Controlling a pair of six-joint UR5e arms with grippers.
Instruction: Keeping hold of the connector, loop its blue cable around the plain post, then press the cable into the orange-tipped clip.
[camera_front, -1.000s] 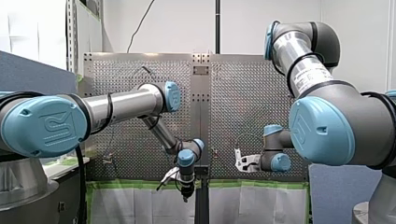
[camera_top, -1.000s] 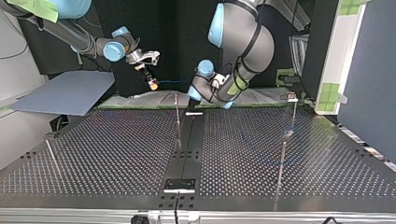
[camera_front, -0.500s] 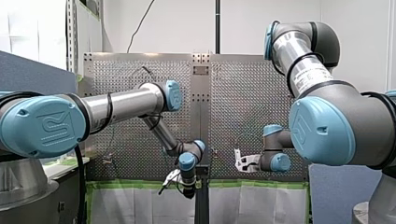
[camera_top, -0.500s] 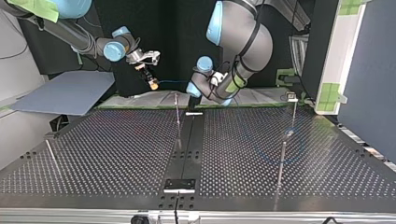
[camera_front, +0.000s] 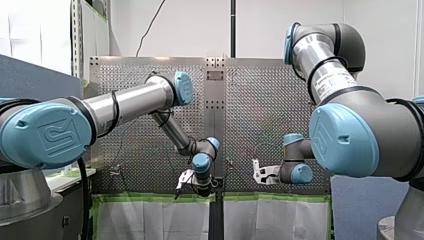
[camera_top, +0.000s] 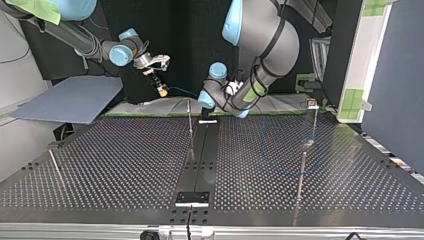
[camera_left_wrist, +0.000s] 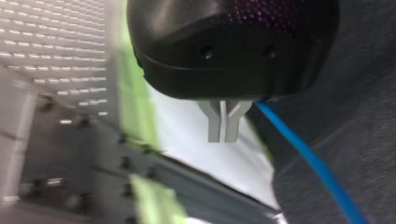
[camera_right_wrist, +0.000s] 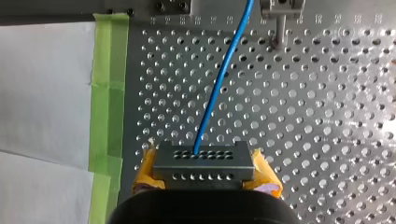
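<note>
Our right gripper (camera_right_wrist: 205, 171) clamps grey perforated connector block (camera_right_wrist: 204, 160); left gripper (camera_left_wrist: 223, 127) pinched closed. Overtensioning thin blue cable (camera_right_wrist: 219, 84) ahead of block could yank it free.

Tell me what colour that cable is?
The cable is blue, clearest in the right wrist view.

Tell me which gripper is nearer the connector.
Right. My right gripper holds the connector between its yellow-padded fingers; my left gripper is apart from it, beside the blue cable.
</note>
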